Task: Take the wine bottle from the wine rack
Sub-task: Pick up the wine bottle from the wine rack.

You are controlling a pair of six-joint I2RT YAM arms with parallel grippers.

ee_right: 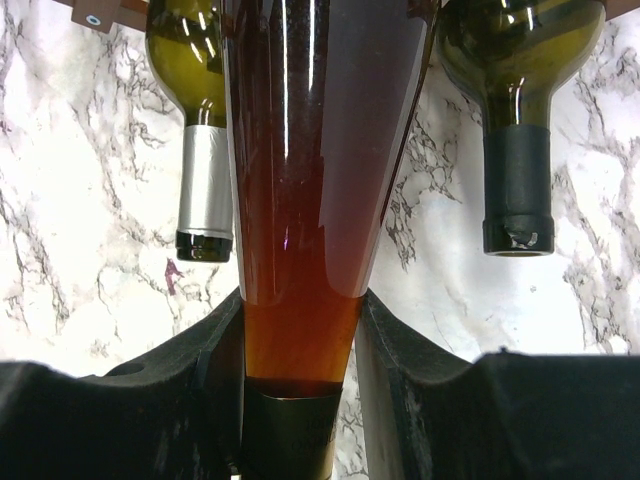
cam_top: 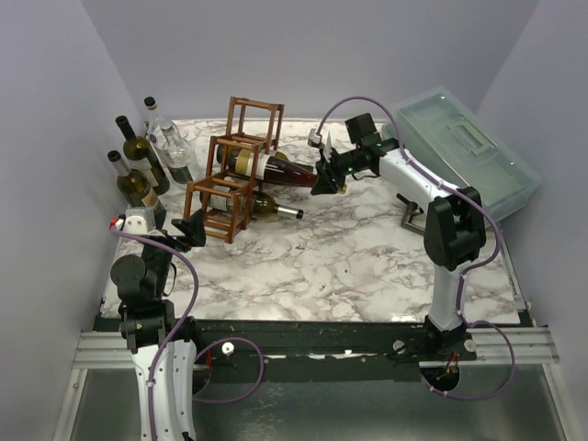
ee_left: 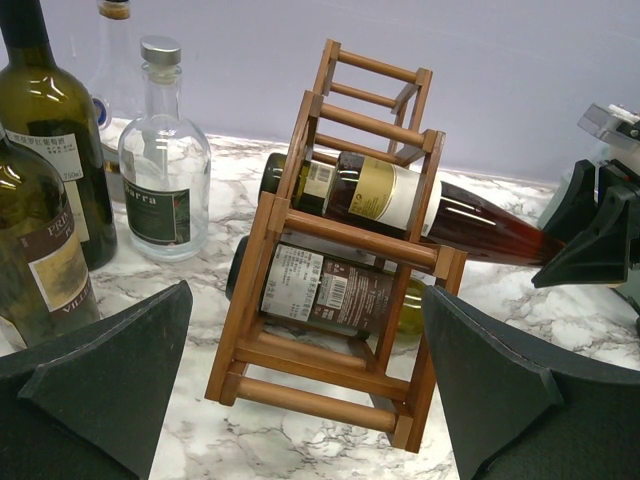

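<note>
Fingers [ee_right: 215, 350] of the right gripper [cam_top: 324, 180] clamp the neck of the wine bottle [cam_top: 285, 170], amber-red and gold-labelled, lying in the wine rack's [ee_left: 247, 300] middle cell. A green bottle [cam_top: 268, 205] lies beneath; standing bottles [cam_top: 138, 170] crowd the far left. The left gripper [cam_top: 191, 229] gapes near the rack's near end.

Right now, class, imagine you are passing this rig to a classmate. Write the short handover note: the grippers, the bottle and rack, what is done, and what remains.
Right gripper: shut on the neck of the wine bottle.
Left gripper: open, close to the lowest tier of the wine rack, holding nothing.
Wine bottle: lying in the rack's middle tier, neck sticking out toward the right arm. A second bottle lies in the cell below.
Done: neck grasped.
Left: draw the bottle out along its length, clear of the bars.
</note>
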